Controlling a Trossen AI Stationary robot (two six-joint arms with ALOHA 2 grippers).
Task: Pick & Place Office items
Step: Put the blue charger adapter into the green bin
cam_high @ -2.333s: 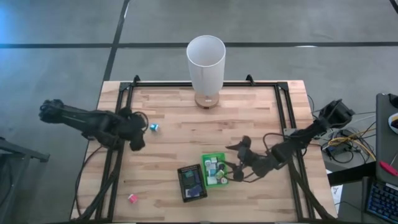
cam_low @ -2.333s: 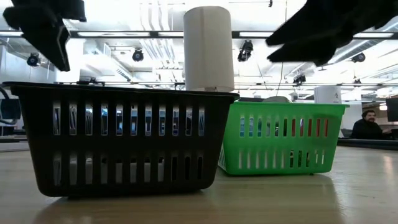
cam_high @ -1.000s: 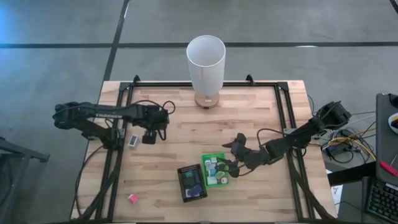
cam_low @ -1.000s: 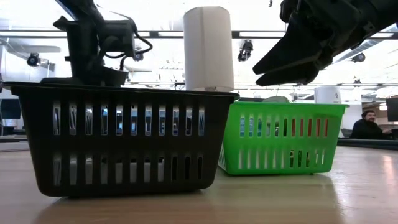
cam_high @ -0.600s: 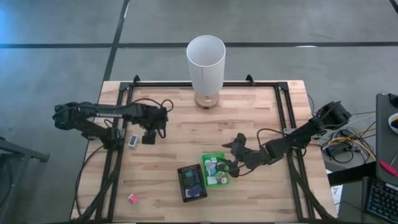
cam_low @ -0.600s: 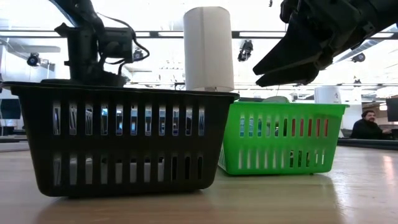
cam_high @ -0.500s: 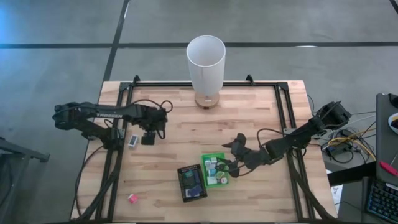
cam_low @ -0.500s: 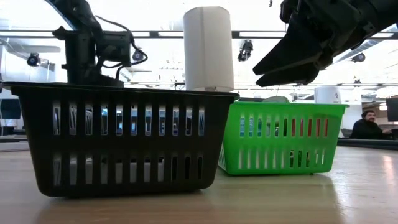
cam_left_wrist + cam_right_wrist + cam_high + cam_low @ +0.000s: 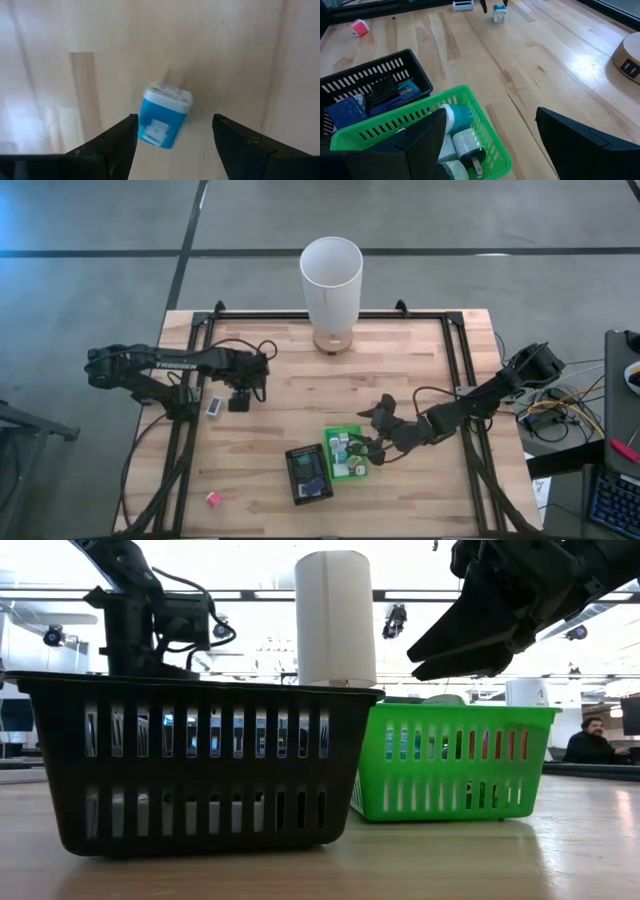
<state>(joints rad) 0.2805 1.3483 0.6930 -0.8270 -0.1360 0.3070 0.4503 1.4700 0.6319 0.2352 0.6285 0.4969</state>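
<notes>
1. The left gripper (image 9: pixel 172 131) hangs over the left part of the wooden table (image 9: pixel 400 370), fingers spread, with a small blue and white block (image 9: pixel 164 118) lying on the wood between the two fingertips; nothing is pinched (the block leans a little, prongs away from the wrist).
2. Just beside that gripper, towards the table's left edge, lies a white block (image 9: pixel 213 408).
3. Well away from it, near the front left corner, sits a pink block (image 9: pixel 212 499).
4. The right gripper (image 9: pixel 372 448) hovers above the green basket (image 9: pixel 490 145), fingers (image 9: pixel 417 145) apart and empty.
5. Directly beneath that gripper, the green basket holds white and teal blocks (image 9: pixel 460 132).
6. Touching the green basket on the side away from the right arm stands a black basket (image 9: pixel 308 473), with blue and dark items (image 9: pixel 347 107) inside.
7. A tall white cylinder (image 9: pixel 331 285) stands at the far edge, well apart from both grippers.
8. In the low view, a person (image 9: pixel 592 740) sits in the room beyond.
</notes>
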